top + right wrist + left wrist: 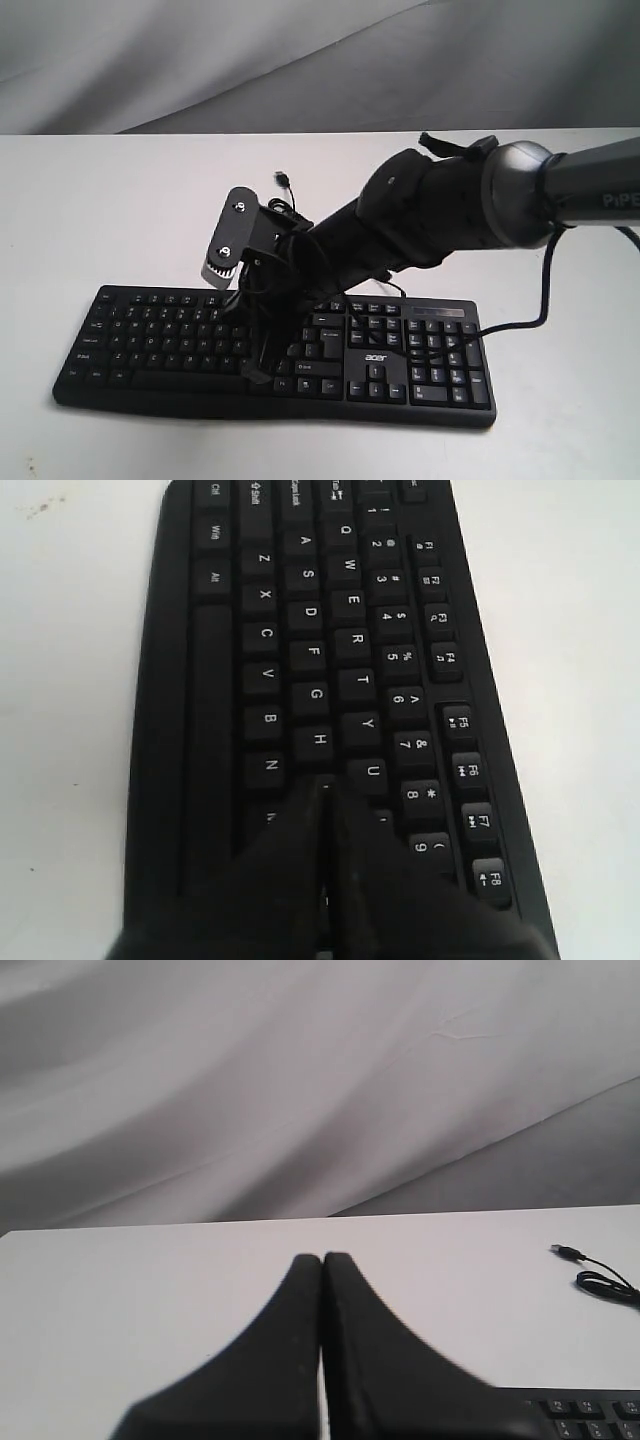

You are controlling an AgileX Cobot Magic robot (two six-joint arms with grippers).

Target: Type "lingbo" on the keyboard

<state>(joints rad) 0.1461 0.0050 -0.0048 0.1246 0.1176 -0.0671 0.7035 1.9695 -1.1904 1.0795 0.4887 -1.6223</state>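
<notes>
Lies flat on the white counter [100,200]: black keyboard [150,340], number pad at the right of the exterior view.
Above its letter rows, right gripper [325,785] pinched fully shut and empty, tips beside H and U; off the keyboard's edge, left gripper [322,1258] likewise closed on nothing.

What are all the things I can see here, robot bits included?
keyboard: one, black, lying on the table, centre front.
USB cable: one, thin black, plug loose on the table behind the keyboard.
table: one, white, under everything.
backdrop cloth: one, grey, behind the table.
right arm: one, black and grey, reaching over the keyboard.
right fingers: two, black, closed together, tips by the H key.
left fingers: two, black, closed together, over the table near the keyboard's edge.
</notes>
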